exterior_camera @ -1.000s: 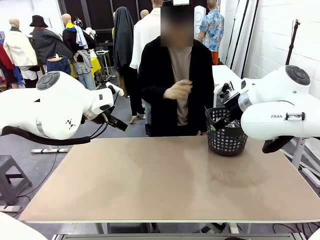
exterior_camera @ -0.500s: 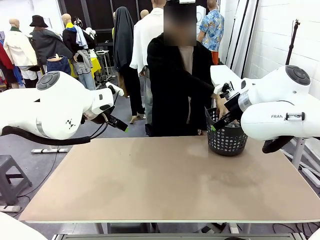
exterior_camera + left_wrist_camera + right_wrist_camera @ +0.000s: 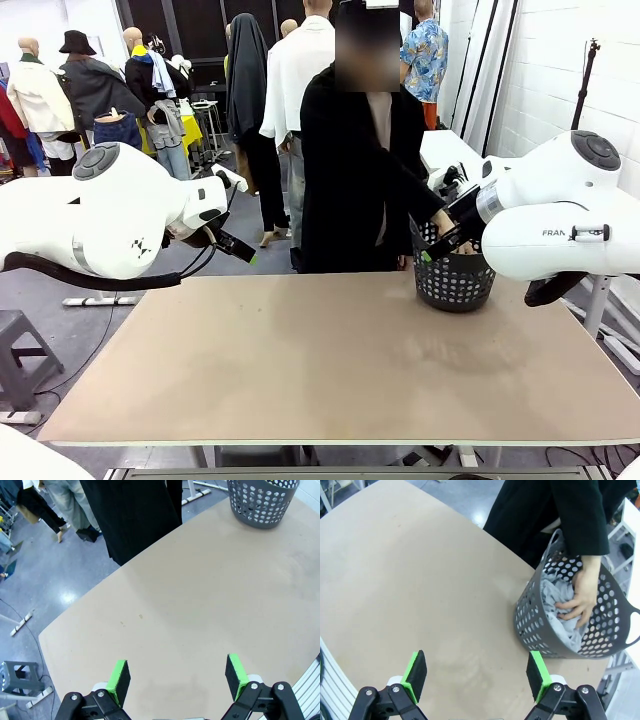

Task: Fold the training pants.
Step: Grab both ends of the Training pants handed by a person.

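Person's hand (image 3: 582, 594) newly in black perforated plastic basket (image 3: 535, 625), on light grey soft-fabric training pants (image 3: 551, 599); folding pending. Jaws of left gripper (image 3: 177, 677), right gripper (image 3: 477, 675) apart, empty.

Bright even indoor light, soft shadows, sharp focus, wide-angle edge distortion
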You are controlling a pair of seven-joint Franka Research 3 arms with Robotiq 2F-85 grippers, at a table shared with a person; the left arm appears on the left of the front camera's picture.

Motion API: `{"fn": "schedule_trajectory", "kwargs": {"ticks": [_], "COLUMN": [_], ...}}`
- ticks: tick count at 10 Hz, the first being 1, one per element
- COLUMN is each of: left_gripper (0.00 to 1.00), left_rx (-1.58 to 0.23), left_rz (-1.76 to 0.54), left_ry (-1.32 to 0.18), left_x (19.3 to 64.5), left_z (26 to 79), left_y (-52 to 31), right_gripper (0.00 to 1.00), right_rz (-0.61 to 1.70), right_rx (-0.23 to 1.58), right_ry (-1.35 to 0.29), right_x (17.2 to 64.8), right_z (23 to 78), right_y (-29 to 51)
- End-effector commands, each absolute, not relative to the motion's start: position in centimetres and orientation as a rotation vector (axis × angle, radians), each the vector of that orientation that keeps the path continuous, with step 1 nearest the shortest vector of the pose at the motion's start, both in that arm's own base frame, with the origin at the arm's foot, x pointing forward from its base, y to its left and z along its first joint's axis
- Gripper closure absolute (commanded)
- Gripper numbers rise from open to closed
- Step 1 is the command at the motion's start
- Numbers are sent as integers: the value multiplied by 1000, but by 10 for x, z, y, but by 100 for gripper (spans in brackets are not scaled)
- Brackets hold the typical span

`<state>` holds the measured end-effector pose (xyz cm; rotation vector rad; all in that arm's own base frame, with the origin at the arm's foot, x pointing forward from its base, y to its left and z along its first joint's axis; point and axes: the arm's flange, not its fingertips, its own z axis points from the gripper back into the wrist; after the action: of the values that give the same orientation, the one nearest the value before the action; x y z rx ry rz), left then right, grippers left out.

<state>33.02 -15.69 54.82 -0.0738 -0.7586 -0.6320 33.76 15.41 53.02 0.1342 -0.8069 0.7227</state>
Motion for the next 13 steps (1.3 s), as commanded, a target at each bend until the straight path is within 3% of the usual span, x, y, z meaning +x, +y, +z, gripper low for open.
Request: {"fn": "schedule_trajectory", "kwargs": {"ticks": [1,13], "left_gripper": [0,0], "left_rx": [-74,-74], "left_rz": [-632,-632], "left_ry": [-757,-757], "left_x": [331,331], "left_z": [548,548], "left_y": [-157,-157], "right_gripper": [0,0], "right_rz": [721,721], "right_rx": [133,133], "right_ry": [-807,-807], "right_x": [338,338], "right_z": [530,530], "right_y": [153,153]}}
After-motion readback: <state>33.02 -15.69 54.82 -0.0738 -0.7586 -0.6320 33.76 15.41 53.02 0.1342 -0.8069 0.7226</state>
